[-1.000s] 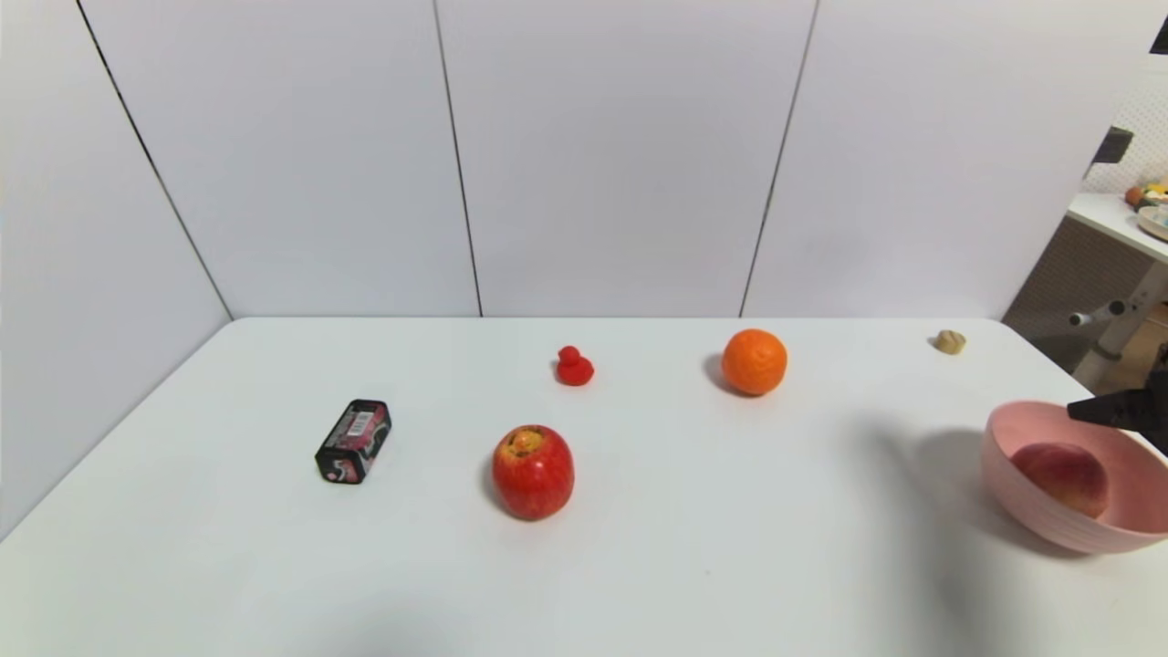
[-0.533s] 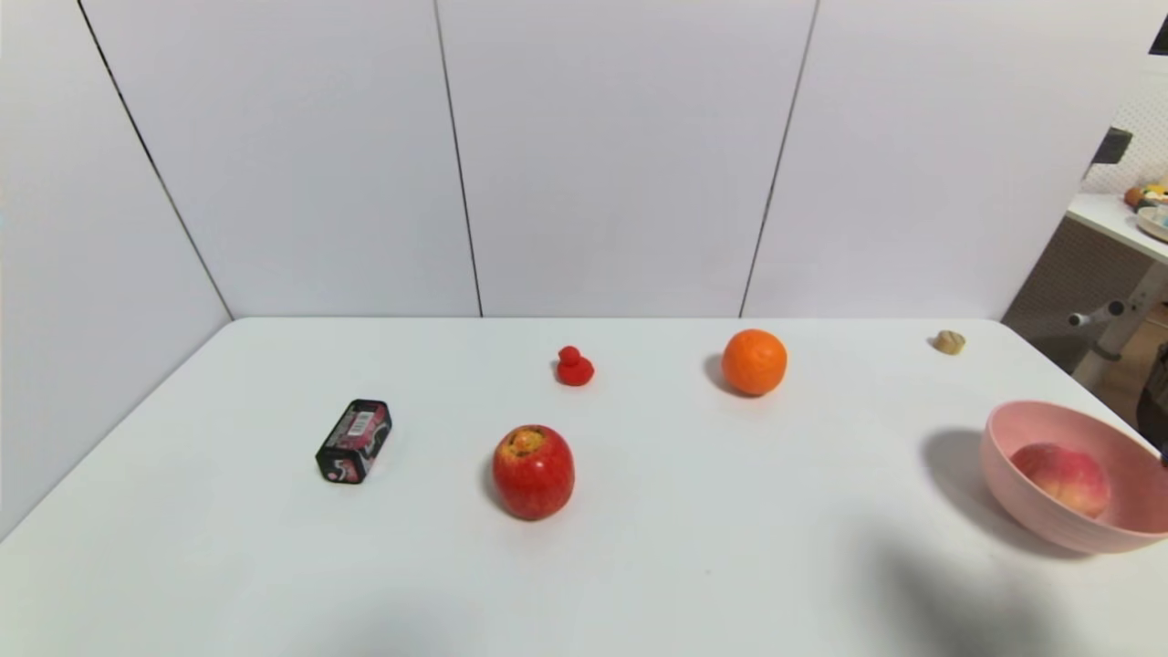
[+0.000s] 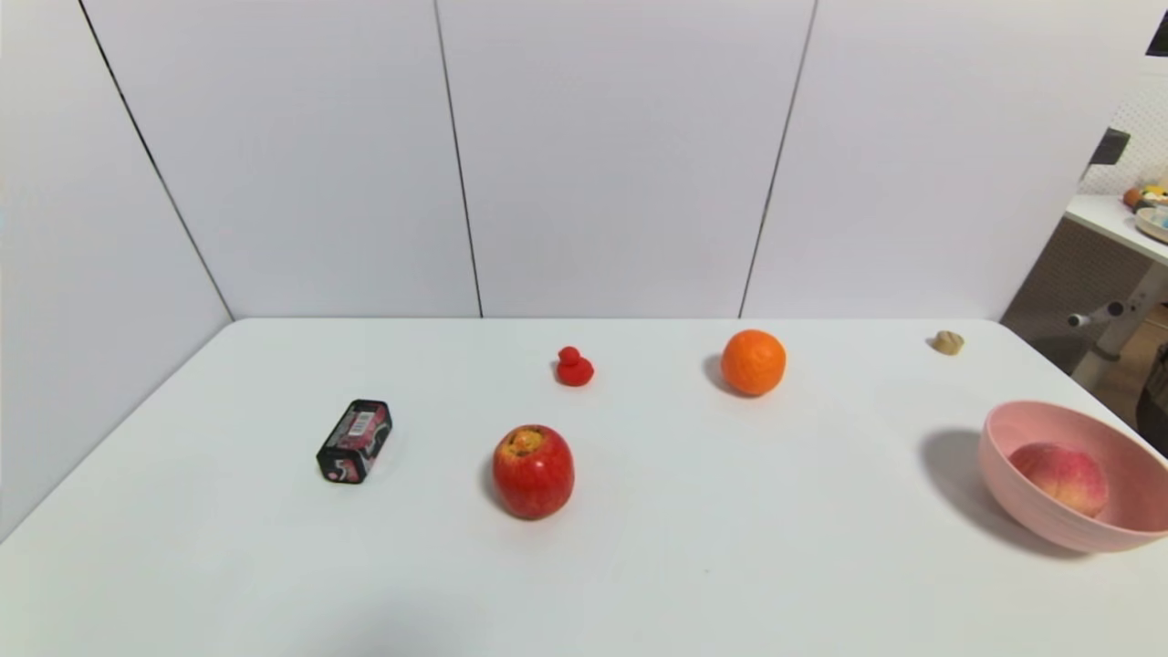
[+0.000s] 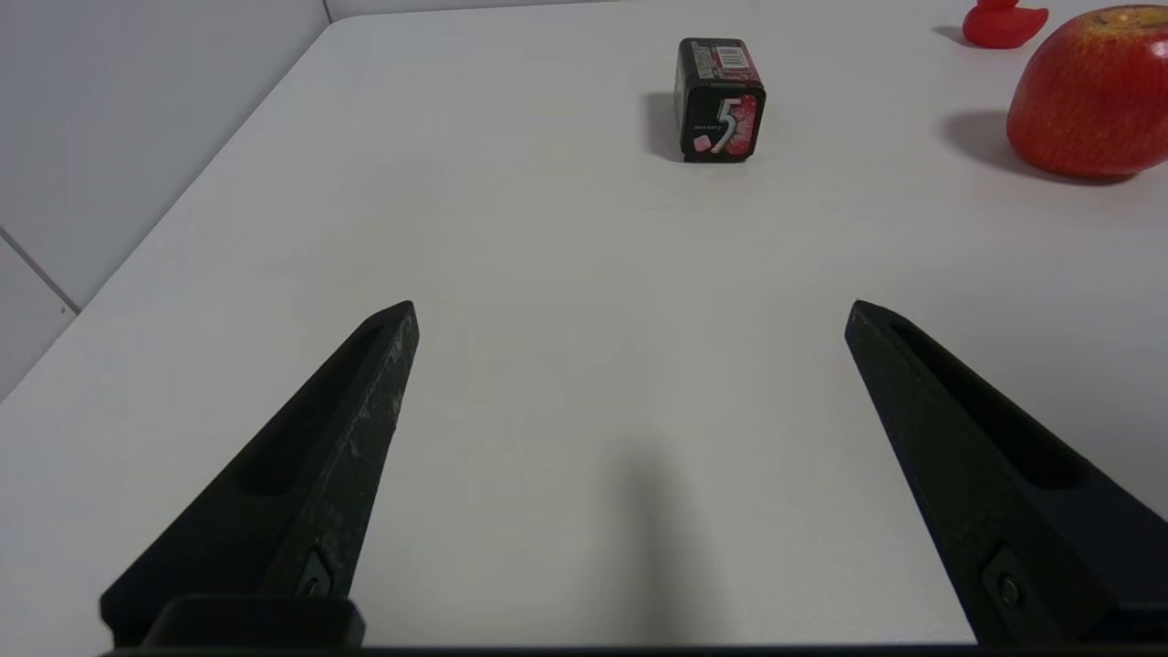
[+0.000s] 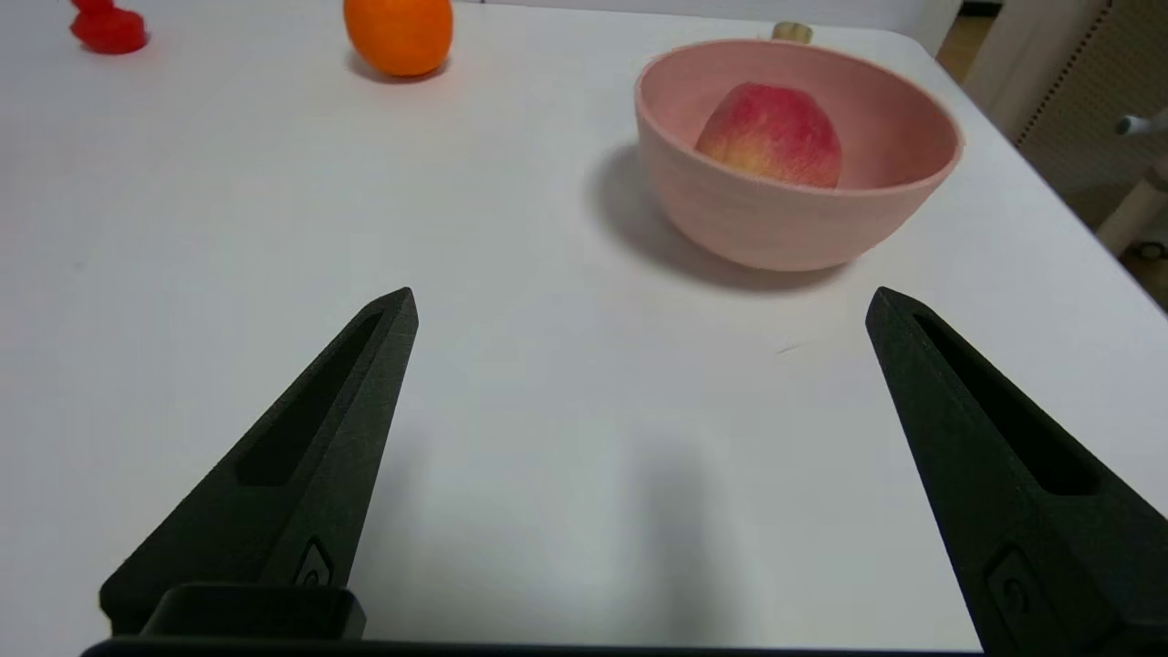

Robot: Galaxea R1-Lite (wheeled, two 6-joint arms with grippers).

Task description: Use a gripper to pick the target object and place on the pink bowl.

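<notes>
1. White flat-topped table [image 3: 639,566]: bears every item listed below; walled by pale panels at the back and on the robot's left.
2. Wide pale pink round bowl with faint ridges [image 3: 1004,493]: stands near the table's right edge. It holds item 3.
3. Fist-sized peach, pink-red blush fading to pale yellow [image 3: 1060,477]: rests inside the pink bowl, against its inner wall. By that placement the task reads as done.
4. Right gripper, black with two tapered fingers [image 5: 639,306]: out of the head view; in its wrist view it hovers low over bare table, fingers spread wide and holding nothing. The bowl and peach lie ahead of the fingertips, slightly to one side, well apart. It is the nearer arm; any further move is judged a mere retreat.
5. Left gripper, same black build [image 4: 630,306]: fingers likewise spread wide, empty, over the table's left part.
6. Shiny red apple with yellowish crown [image 3: 533,471]: centre front, untouched.
7. Round orange [image 3: 753,361]: farther back, right of centre.
8. Black gum box with pink print [image 3: 354,441]: left of the apple.
9. Small red duck toy [image 3: 574,367]: behind the apple.
10. Small tan knob-like piece [image 3: 948,342]: far right corner; kind unclear.
</notes>
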